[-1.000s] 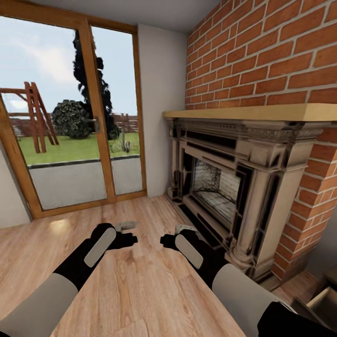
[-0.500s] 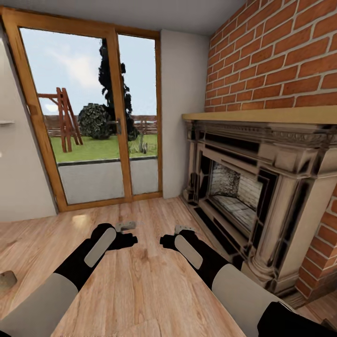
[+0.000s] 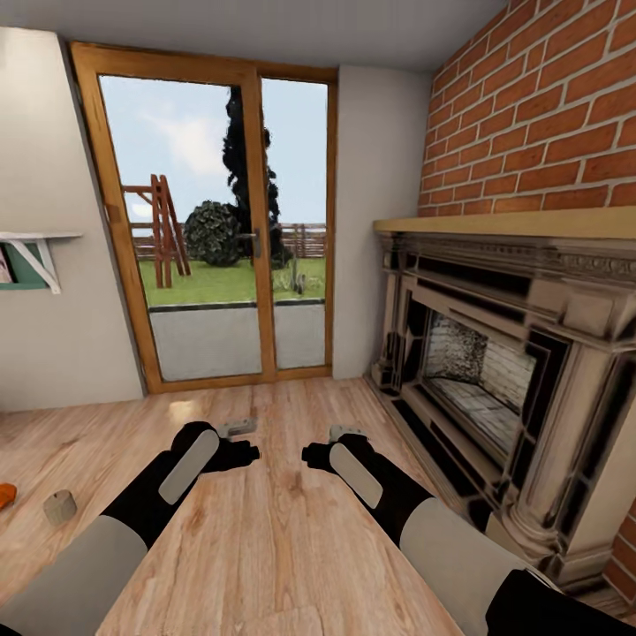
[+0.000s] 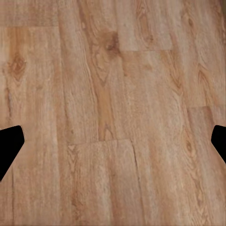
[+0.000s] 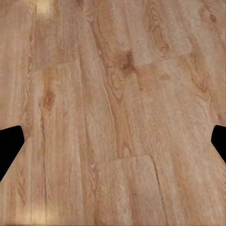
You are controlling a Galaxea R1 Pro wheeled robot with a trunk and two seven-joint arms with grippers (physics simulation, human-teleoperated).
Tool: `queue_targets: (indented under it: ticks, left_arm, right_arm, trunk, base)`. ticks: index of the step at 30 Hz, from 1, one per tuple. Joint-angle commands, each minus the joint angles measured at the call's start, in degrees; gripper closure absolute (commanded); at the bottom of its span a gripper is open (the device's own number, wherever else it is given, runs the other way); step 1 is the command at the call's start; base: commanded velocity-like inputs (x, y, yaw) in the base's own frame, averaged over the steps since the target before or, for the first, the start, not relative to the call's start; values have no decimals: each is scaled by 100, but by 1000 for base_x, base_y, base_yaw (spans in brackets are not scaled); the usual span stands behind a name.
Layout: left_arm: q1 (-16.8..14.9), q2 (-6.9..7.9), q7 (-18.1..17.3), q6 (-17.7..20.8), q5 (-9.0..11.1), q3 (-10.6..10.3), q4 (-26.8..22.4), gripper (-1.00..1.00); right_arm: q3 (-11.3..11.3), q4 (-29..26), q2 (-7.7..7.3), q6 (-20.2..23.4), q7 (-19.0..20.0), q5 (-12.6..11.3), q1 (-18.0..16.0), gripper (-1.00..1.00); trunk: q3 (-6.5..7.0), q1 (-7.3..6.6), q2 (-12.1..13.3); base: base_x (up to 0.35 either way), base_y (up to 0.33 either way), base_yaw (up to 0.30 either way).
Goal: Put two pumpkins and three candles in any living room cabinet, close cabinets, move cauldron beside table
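A brick wall (image 3: 548, 115) with a stone fireplace (image 3: 495, 371) is seen on the right of the head view, and a wood-framed glass door (image 3: 221, 230) stands in the far wall. A wooden floor (image 3: 283, 530) is spread beneath both arms. A white shelf (image 3: 35, 256) is fixed to the left wall. The left end effector (image 3: 240, 427) and the right end effector (image 3: 339, 433) are held low over the floor, apart from each other; in each wrist view the dark fingertips are seen at opposite edges, so both are spread wide and hold nothing. A candle (image 3: 59, 507) is stood on the floor near its left edge, and just beyond it an orange sliver of a pumpkin (image 3: 5, 495) is cut off by the frame.
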Motion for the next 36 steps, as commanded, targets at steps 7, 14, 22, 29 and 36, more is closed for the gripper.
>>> queue_targets:
  ticks: [7, 14, 22, 29, 36]
  left_arm:
    - [-5, 8, 59, 3, 67, -19, -7, -100]
    - [-7, 8, 66, -1, 51, -19, -7, -100]
    - [-6, 8, 67, -3, 35, -19, -6, -100]
    - [-7, 6, 76, -4, 38, -19, -1, -100]
    - [-7, 8, 84, -1, 41, -21, 10, -100]
  right_arm:
    - [17, -5, 0, 7, -46, -39, -7, -100]
    - [17, -5, 0, 7, -46, -39, -5, -100]
    - [18, -5, 0, 7, -46, -39, -5, -100]
    - [19, -12, 0, 11, -46, -39, -5, -100]
    - [19, -13, 0, 6, -46, -39, -7, -100]
  trunk:
    - [40, 0, -4]
    - [87, 0, -4]
    - [135, 0, -4]
    - [141, 0, -4]
    - [141, 0, -4]
  base:
    - [0, 0, 210]
    - [0, 0, 209]
    - [0, 0, 195]
    - [0, 0, 35]
    - [1, 0, 2]
